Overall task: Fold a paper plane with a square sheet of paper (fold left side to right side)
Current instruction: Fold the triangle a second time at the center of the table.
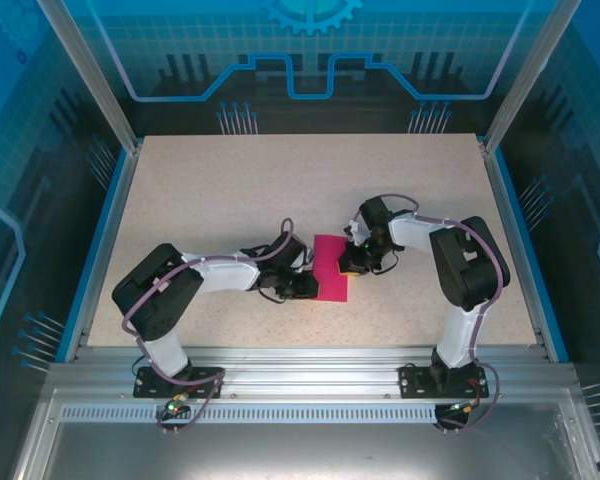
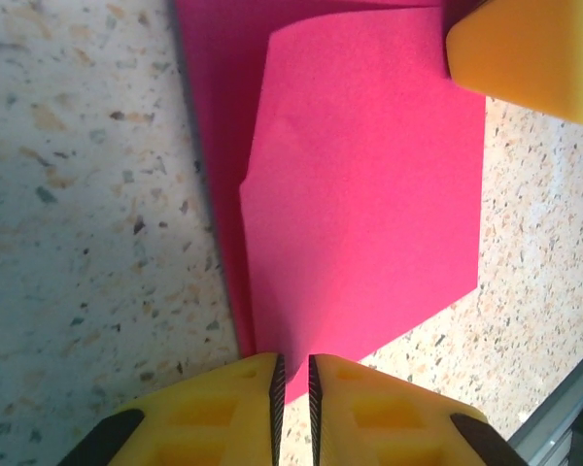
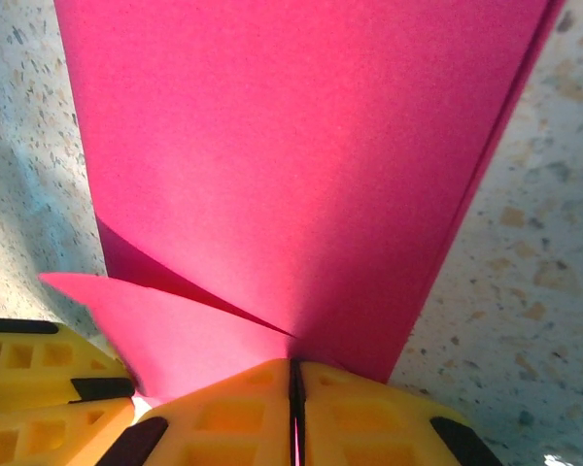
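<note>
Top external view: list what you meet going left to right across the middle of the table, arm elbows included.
left arm's elbow → left claw → pink paper → right claw → right arm's elbow

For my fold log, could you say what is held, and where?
The right jaws pinch the pink paper at its right edge; the left jaws' hold is unclear.

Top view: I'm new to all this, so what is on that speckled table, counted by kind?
pink paper sheet: 1
robot arms: 2, left arm and right arm
Total: 3
</note>
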{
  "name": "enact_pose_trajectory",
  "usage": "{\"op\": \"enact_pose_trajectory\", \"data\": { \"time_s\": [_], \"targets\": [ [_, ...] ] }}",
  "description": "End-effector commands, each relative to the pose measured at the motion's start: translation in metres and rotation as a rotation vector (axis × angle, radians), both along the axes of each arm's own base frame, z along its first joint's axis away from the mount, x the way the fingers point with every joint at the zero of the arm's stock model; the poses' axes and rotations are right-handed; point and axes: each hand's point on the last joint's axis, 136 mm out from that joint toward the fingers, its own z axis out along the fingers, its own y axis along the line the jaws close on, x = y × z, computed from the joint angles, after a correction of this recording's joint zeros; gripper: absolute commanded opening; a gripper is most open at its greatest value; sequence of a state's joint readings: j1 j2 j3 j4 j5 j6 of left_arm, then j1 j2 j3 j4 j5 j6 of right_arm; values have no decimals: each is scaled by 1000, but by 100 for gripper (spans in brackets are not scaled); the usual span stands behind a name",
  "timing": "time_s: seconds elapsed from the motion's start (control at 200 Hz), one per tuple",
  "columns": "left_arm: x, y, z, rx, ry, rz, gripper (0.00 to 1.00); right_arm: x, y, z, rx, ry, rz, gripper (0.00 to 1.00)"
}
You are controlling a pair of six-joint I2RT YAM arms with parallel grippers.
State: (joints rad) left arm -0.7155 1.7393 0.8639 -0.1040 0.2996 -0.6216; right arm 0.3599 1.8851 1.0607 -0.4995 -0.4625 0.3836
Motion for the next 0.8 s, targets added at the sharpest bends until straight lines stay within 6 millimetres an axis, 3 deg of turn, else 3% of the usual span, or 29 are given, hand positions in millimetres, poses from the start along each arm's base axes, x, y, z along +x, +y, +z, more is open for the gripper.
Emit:
{"op": "enact_pose_trajectory", "data": {
  "time_s": [0.0, 0.135, 0.44, 0.795],
  "targets": [
    [10, -8, 27, -23, -36, -32, 19, 2, -25, -25, -119, 18, -32, 10],
    [20, -20, 33, -44, -48, -55, 18, 1, -25, -26, -120, 21, -35, 10],
    [31, -41, 7, -48, 0, -98, 18, -3, -26, -29, -129, 30, -32, 10],
    [10, -16, -21, 32, 60, -95, 18, -6, -30, -33, -157, 42, -26, 10]
  ]
}}
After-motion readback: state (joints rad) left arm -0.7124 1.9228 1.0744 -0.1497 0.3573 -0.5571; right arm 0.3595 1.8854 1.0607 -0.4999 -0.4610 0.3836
